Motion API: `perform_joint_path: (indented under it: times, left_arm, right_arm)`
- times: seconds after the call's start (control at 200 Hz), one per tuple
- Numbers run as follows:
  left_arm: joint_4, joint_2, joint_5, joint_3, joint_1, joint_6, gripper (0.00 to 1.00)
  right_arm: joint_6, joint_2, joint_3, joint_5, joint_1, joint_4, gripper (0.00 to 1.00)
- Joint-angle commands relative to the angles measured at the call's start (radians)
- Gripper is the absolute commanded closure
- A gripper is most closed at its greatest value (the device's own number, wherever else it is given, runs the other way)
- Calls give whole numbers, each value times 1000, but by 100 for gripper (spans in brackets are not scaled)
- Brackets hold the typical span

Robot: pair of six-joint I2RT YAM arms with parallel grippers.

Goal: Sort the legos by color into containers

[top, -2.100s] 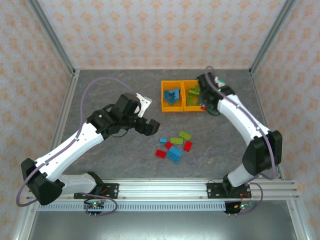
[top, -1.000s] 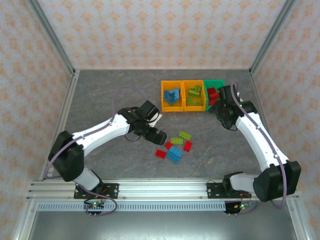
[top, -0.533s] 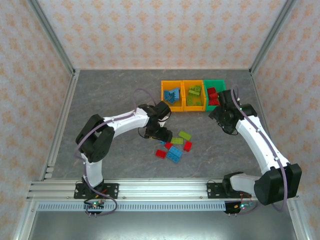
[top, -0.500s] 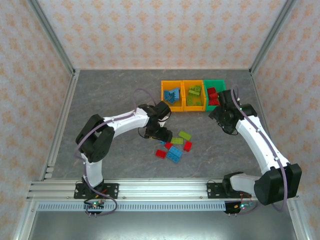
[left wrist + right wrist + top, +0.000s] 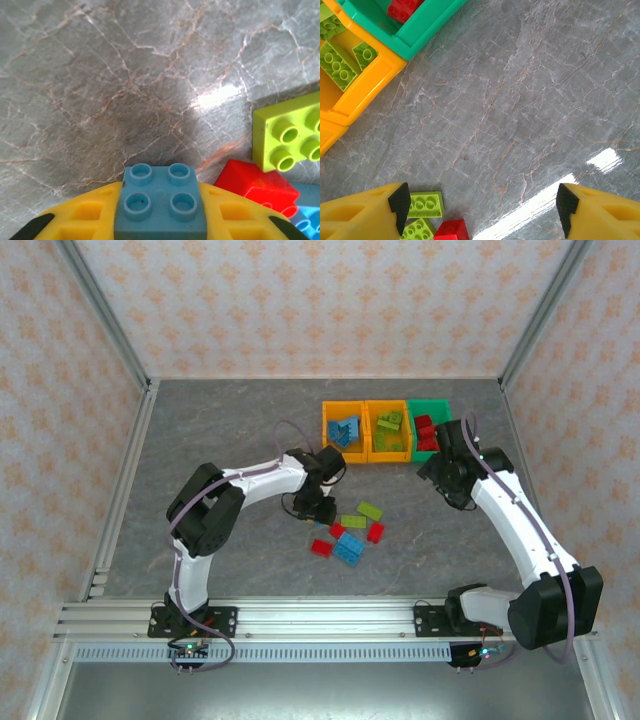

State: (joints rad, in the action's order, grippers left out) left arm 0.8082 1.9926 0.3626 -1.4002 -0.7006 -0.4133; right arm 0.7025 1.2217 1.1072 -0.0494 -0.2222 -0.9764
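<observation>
Gripping: left pincer (image 5: 160,212) clenched on light blue lego (image 5: 160,197), lodged between its fingers | right pincer (image 5: 482,202) released

bins (image 5: 327,435) orange, orange, green | legos (image 5: 350,548) blue, lime, red | table (image 5: 230,430) grey-veined

Left arm (image 5: 250,480): base at bottom left, elbow folded up at mid-left, forearm running right to frame centre, wrist bent down. Left claw (image 5: 318,508) low over the table, its yellow fingers (image 5: 85,215) pressed against both sides of a light blue lego (image 5: 160,202). Right arm (image 5: 520,530): base at bottom right, long reach up to the upper right. Right claw (image 5: 482,204) spread wide, black-tipped fingertips (image 5: 399,199) far apart, holding nothing.
</observation>
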Motion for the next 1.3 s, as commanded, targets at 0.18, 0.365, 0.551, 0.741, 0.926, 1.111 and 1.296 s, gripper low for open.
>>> perform_joint_path:
  times: [0.18, 0.365, 0.551, 0.741, 0.926, 1.111, 1.296]
  left_arm:
    - [157, -145, -151, -235, 5, 82, 74]
    - [121, 17, -369, -512, 51, 109, 75]
    - [107, 288, -477, -887, 101, 70, 75]
    - [104, 465, -504, -1200, 110, 82, 52]
    - [108, 427, -501, -1222, 116, 98, 38]
    - [68, 172, -453, -975, 116, 86, 39]
    - [-131, -262, -349, -478, 115, 106, 39]
  right_arm:
    - [-20, -111, -70, -128, -41, -8, 22]
    - [13, -126, -89, -119, -48, 28, 21]
    - [-10, -121, -28, -94, -48, -8, 21]
    - [-30, -137, 19, -86, -47, -30, 21]
    - [-57, -161, 18, -97, -52, -77, 19]
    - [20, -144, -60, -136, -123, -48, 16]
    - [102, 31, -70, -122, -287, 66, 11]
